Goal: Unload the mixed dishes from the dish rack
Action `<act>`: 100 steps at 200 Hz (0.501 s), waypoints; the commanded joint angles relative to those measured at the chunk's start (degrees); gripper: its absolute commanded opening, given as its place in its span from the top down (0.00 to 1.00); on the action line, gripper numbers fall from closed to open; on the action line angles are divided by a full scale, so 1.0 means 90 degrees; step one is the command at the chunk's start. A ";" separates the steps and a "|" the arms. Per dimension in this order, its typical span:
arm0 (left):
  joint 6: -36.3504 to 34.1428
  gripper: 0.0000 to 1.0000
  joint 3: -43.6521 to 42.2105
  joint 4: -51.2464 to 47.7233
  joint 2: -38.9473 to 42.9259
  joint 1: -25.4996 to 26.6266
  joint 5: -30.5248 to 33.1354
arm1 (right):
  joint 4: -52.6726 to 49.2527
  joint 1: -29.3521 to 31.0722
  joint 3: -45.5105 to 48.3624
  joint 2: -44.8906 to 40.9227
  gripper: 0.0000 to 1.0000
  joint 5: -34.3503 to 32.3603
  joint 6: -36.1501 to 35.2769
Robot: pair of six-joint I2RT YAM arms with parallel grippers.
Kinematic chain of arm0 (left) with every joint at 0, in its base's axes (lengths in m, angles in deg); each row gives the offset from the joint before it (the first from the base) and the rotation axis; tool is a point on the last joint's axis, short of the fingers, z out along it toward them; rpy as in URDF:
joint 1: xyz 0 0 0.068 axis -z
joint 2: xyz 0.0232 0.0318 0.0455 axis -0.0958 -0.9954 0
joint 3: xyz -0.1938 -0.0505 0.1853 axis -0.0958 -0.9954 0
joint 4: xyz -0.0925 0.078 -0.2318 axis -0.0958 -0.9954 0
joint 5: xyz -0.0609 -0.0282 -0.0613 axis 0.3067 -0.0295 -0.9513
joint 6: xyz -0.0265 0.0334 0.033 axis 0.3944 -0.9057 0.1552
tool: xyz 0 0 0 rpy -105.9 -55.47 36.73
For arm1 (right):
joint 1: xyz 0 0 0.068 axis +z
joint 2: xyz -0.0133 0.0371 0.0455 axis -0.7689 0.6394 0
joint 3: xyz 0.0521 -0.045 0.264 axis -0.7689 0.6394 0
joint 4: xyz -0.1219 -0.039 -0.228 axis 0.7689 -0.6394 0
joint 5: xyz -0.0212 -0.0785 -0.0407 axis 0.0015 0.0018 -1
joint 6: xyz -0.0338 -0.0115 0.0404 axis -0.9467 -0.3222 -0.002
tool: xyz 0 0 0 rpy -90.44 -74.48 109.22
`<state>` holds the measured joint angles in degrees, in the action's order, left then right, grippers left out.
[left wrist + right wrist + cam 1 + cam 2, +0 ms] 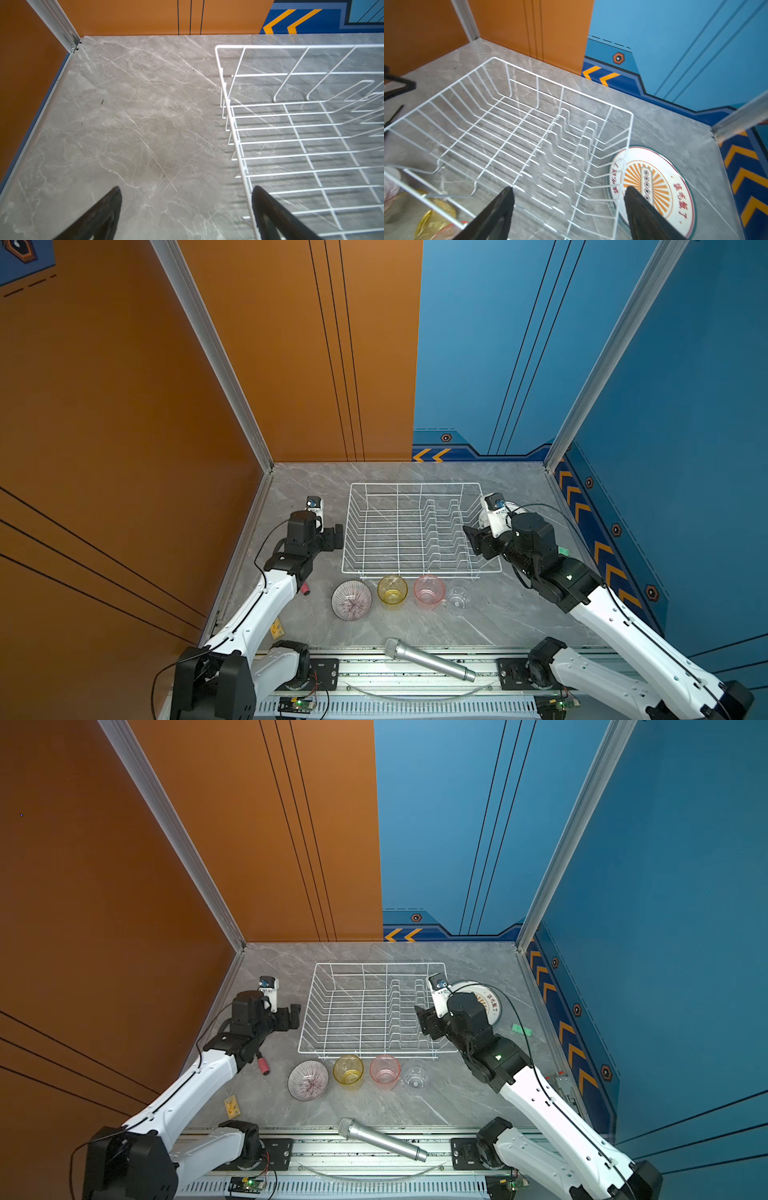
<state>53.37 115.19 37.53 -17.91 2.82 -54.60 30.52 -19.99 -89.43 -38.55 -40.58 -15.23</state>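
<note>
The white wire dish rack (pixel 415 484) (pixel 380 964) (pixel 529 72) (pixel 234 124) stands empty mid-table. In front of it, in a row, stand a striped bowl (pixel 351 600) (pixel 307 1080) and a yellow (pixel 392 590), a pink (pixel 429 592) and a clear tumbler (pixel 459 596). A stack of orange-patterned plates (pixel 490 1002) (pixel 654 182) lies flat right of the rack. My left gripper (pixel 338 537) (pixel 187 187) is open beside the rack's left wall. My right gripper (pixel 422 1017) (pixel 569 187) is open over the rack's right rim, holding nothing.
A silver microphone (pixel 428 659) lies at the table's front edge. A small red-tipped piece (pixel 305 590) sits by the left arm, a yellow tag (pixel 277 628) nearer the front left, and a green piece (pixel 521 1029) right of the plates. Walls close three sides.
</note>
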 commanded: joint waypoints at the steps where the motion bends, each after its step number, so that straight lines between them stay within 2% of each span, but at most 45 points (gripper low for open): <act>1: -0.0455 0.02 -0.0923 0.2564 0.0138 -0.0007 0.0634 | 0.0242 -0.0532 0.0296 -0.0162 0.17 0.0117 0.0429; 18: -0.0638 0.02 -0.1300 0.3204 -0.0037 -0.0043 0.1087 | 0.0434 -0.0960 0.0507 -0.0189 0.18 0.0145 0.0617; 39: -0.0900 0.02 -0.1457 0.3849 -0.0663 -0.0171 0.1218 | 0.0919 -0.1425 0.0852 -0.0126 0.17 0.0062 0.0888; 76: -0.0977 0.02 -0.1763 0.6005 -0.2217 -0.0186 0.1022 | 0.2203 -0.1794 0.1582 0.0167 0.17 -0.0330 0.1104; 100: -0.0919 0.02 -0.1799 0.6935 -0.3092 -0.0264 0.1007 | 0.2757 -0.1899 0.1842 0.0486 0.15 -0.0747 0.0987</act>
<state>45.81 100.32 84.63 -40.66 1.31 -45.81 46.63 -36.15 -74.92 -36.29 -42.53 -7.12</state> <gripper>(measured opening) 0.978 0.836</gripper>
